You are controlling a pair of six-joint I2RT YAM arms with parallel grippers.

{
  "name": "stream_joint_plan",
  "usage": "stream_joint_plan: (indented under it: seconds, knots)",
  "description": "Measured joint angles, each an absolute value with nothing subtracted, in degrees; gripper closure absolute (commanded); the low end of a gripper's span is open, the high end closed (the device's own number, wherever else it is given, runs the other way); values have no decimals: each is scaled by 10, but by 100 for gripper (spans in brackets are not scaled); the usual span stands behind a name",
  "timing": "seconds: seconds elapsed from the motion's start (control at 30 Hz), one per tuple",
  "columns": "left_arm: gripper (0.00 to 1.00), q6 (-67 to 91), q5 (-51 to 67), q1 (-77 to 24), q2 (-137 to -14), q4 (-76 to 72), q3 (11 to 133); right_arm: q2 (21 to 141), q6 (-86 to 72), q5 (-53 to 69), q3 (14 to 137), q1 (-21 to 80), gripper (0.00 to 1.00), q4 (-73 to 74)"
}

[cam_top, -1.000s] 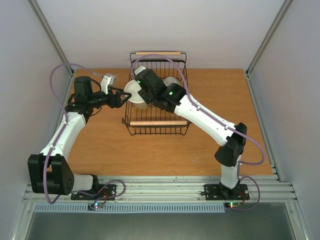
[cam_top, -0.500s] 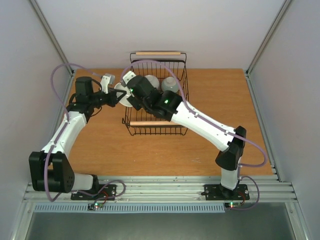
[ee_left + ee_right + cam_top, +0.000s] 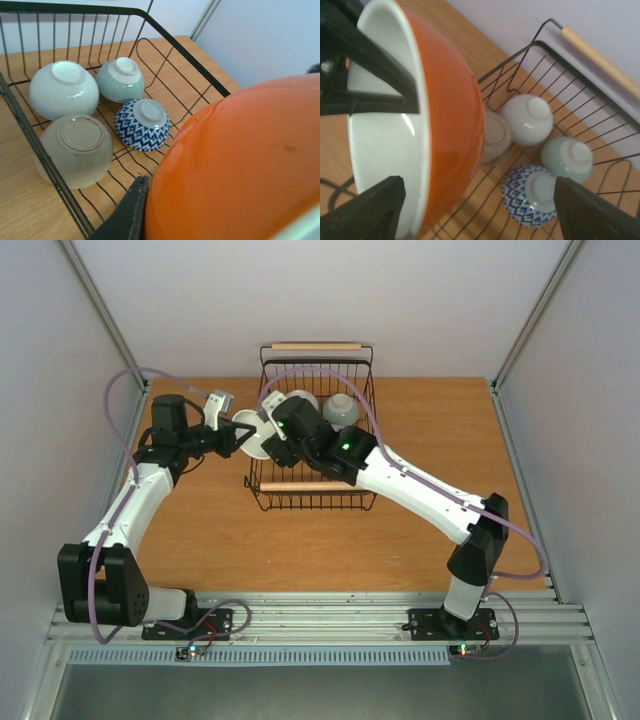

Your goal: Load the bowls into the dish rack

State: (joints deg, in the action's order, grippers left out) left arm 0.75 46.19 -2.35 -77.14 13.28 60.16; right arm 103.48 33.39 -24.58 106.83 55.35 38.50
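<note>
An orange bowl with a white inside hangs on edge above the left edge of the dish rack. My left gripper is shut on its rim; one black finger lies against the orange wall. My right gripper stands open beside the same orange bowl, no longer gripping it. Inside the dish rack, upside down, sit a white bowl, a pale green bowl, a blue-and-white bowl and a tan bowl.
The rack has a wooden handle at the back and one at the front. My right arm reaches across the rack from the right. Bare wooden table lies on both sides, with grey walls around it.
The right gripper moved the orange bowl a little to the left, into the left gripper. The left gripper shut on its rim, then the right gripper opened.
</note>
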Motion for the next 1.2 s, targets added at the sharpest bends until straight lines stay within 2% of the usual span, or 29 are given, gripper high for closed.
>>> stream_joint_plan:
  seconds: [0.1,0.3,0.53,0.93,1.0,1.07,1.2]
  knots:
    - [100,-7,479,-25,-771,135,602,994,314,-172,1016,528,2,369]
    - [99,-10,544,-27,-771,130,602,930,274,12,955,469,2,338]
    - [100,-22,638,-26,-775,133,602,910,251,189,927,435,1,315]
    - [100,-33,779,-24,-796,145,602,910,229,325,919,430,2,288]
    - [100,-34,787,-23,-797,147,602,910,226,340,917,428,6,283]
    - [100,-34,791,-23,-797,149,602,910,224,350,917,427,14,282]
    - [100,-34,792,-22,-799,152,603,910,212,366,917,427,45,279]
